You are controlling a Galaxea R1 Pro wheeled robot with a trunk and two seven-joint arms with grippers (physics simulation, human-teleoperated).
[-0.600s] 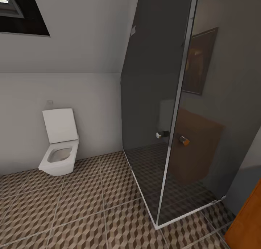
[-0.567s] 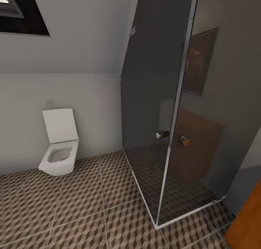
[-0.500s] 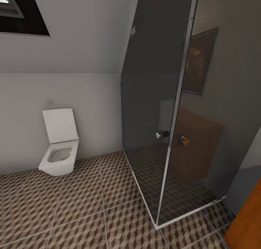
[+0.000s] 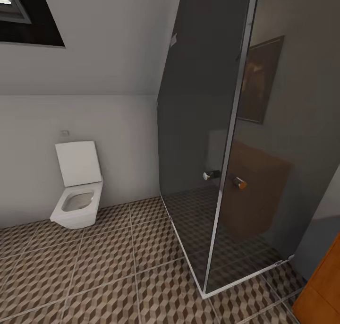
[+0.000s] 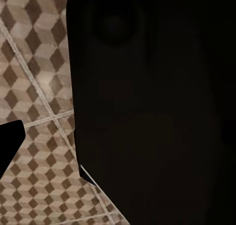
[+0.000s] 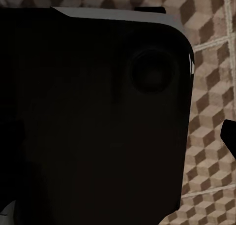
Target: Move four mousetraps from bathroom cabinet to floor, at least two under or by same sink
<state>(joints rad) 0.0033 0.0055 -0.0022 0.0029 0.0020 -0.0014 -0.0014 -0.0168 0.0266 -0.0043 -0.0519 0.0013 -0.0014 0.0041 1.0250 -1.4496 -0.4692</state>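
- Nothing has moved since the earlier head pictures: toilet, shower panel and tiles sit at the same spots, so base and head look parked.
- Mousetraps: none to be seen; by the task they lie in the cabinet, so probably none has been fetched yet.
- Cabinet [image 4: 321,291]: just an orange-brown sliver, cut off at the picture's corner, right of the shower panel [image 4: 208,135]. No drawers or handles to be made out.
- Bathroom floor [image 4: 94,272]: cube-pattern tiles run from the shower panel's foot out to the toilet [image 4: 78,191], which stands against the wall well left of the panel. Same tiles show in the left wrist view [image 5: 34,87] and the right wrist view [image 6: 211,102].
- Step in hand, as I judge it: get to the cabinet. Turn the base toward the orange edge, away from the toilet, and keep clear of the shower panel's corner frame while swinging round. Stop square to the drawers before reaching.
- No sink plainly in sight; a brown boxy shape [image 4: 255,191] shows dimly through the smoky glass beside the panel's knobs [image 4: 212,175]; cannot tell what it is.
- Both wrist views are mostly blocked by a dark body close to the lens; gripper state, left or right, cannot be told: released or clenched is unknown.
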